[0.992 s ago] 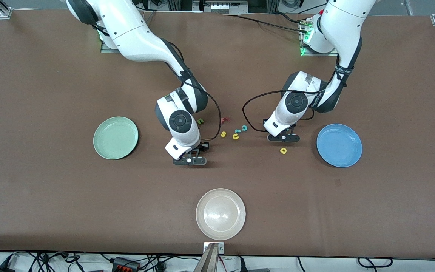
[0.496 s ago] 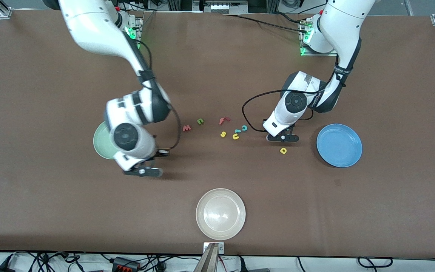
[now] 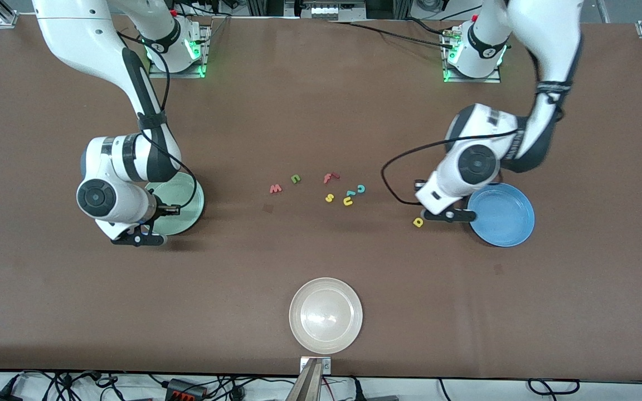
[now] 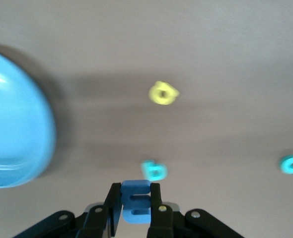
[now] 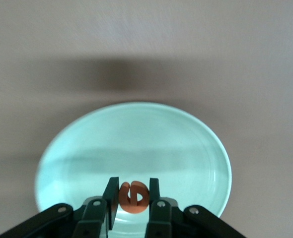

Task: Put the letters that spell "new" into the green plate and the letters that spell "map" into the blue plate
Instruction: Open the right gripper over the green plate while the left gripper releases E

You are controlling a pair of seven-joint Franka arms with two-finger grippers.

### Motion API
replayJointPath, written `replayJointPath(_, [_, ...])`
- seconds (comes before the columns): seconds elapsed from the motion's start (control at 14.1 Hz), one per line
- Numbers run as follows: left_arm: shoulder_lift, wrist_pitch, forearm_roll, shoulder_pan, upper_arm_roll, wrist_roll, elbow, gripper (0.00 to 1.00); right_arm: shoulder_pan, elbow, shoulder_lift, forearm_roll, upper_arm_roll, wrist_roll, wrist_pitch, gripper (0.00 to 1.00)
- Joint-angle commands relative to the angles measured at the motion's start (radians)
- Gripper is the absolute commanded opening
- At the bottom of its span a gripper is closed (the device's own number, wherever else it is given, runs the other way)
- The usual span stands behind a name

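Note:
My right gripper [image 5: 133, 189] is shut on the orange e [image 5: 134, 197] and hangs over the green plate [image 5: 136, 139]; in the front view it [image 3: 137, 239] is above the plate's [image 3: 179, 203] rim. My left gripper [image 4: 136, 191] is shut on the blue m [image 4: 136, 202], and hangs [image 3: 447, 216] beside the blue plate [image 3: 502, 217]. The yellow a [image 3: 418, 222] and the teal p [image 4: 154, 171] lie on the table close to it. The pinkish-red w [image 3: 275, 189] and the olive n [image 3: 295, 179] lie mid-table.
Mid-table lie a red f [image 3: 329, 177], a yellow s [image 3: 329, 197], a yellow u [image 3: 348, 201] and a teal c [image 3: 360, 189]. A beige-white plate [image 3: 325, 315] sits near the table's front edge. A black cable loops from each wrist.
My right arm swung from mid-table to over the green plate, carrying the e. My left gripper shut on the m and moved toward the blue plate.

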Motion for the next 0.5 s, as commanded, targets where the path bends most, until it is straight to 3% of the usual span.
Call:
replayJointPath(0.0, [0.029,-0.042,0.106,0.111,-0.006,0.15,0.038,0.11,0.016,-0.098,-0.028,-0.013,0.0,-0.004,0.094,0.03])
replayJointPath(0.07, [0.05,-0.032,0.122,0.155,-0.007,0.192,0.038,0.11,0.019,-0.098,-0.012,-0.012,0.0,-0.003,0.108,0.04])
replayJointPath(0.14, [0.073,-0.003,0.131,0.198,-0.007,0.224,0.035,0.11,0.02,-0.098,-0.001,-0.012,0.0,-0.003,0.114,0.12])
replayJointPath(0.21, [0.095,0.033,0.131,0.223,-0.006,0.255,0.028,0.11,0.019,-0.098,0.0,-0.013,0.0,-0.003,0.116,0.52])
replayJointPath(0.28, [0.118,0.058,0.131,0.248,-0.007,0.289,0.021,0.11,0.017,-0.097,-0.007,-0.012,0.0,0.0,0.111,1.0])
replayJointPath(0.43, [0.153,0.121,0.131,0.291,-0.016,0.317,0.002,0.13,0.025,-0.086,-0.055,-0.012,0.0,0.006,0.075,1.0])
